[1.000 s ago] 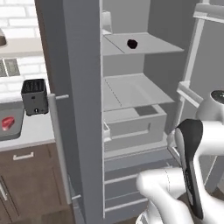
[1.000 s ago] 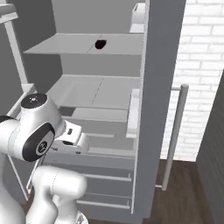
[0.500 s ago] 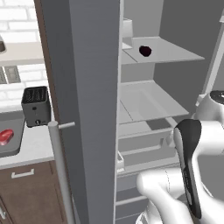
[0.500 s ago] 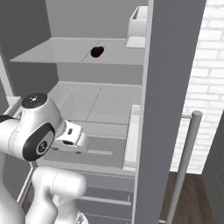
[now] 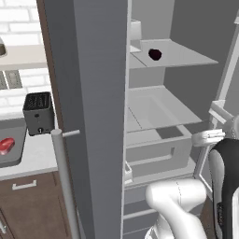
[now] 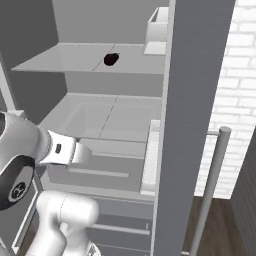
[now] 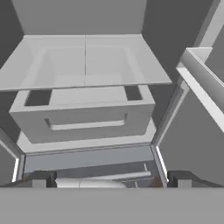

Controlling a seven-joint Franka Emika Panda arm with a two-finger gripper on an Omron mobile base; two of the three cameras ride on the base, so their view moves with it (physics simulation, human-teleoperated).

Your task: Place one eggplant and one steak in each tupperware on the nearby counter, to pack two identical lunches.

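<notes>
A very dark eggplant point(image 5: 155, 54) lies on the upper shelf of the open fridge, also seen from the right point(image 6: 111, 59). On the counter at far left, a pink-red steak point(image 5: 5, 145) rests in a darker grey tupperware point(image 5: 16, 161). My gripper point(image 7: 109, 181) is open with nothing between its fingers. It hangs low in front of the fridge, facing the pulled-out drawer point(image 7: 83, 116), well below the eggplant's shelf. From the right base the hand point(image 6: 67, 150) shows in front of the drawer.
The fridge door point(image 5: 88, 93) with its long handle point(image 5: 63, 177) stands between the shelves and the counter. A black toaster point(image 5: 38, 112) sits on the counter. A white door bin sits by the upper shelf. A door bin point(image 7: 203, 74) juts out at right.
The whole picture has shifted and grown: the base has driven closer to the fridge. The eggplant lies where it was on its shelf. The gripper stays open.
</notes>
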